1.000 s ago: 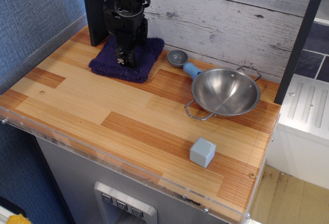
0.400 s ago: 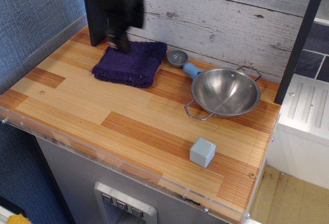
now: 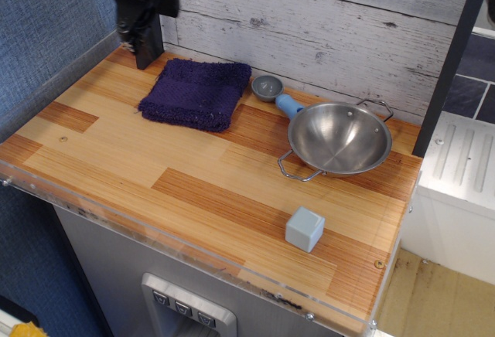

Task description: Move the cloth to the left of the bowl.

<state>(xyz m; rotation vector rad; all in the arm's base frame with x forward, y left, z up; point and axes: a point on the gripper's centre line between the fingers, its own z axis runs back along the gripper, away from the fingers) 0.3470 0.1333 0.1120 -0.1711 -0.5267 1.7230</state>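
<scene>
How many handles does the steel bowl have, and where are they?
2. One handle is at the steel bowl's front-left rim; the other is at its back-right rim. None seems hidden.

The cloth (image 3: 195,93) is seen lying flat on the wooden counter (image 3: 193,175) — dark purple, almost square, with fuzzy edges. It is placed left of the steel bowl (image 3: 339,137) — apart from it, near the back wall.

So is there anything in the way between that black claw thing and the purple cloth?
Nothing visible. The gripper hangs blurred above the counter's back-left corner, and only bare wood lies between it and the cloth. The small scoop and the bowl are on the cloth's far side.
</scene>
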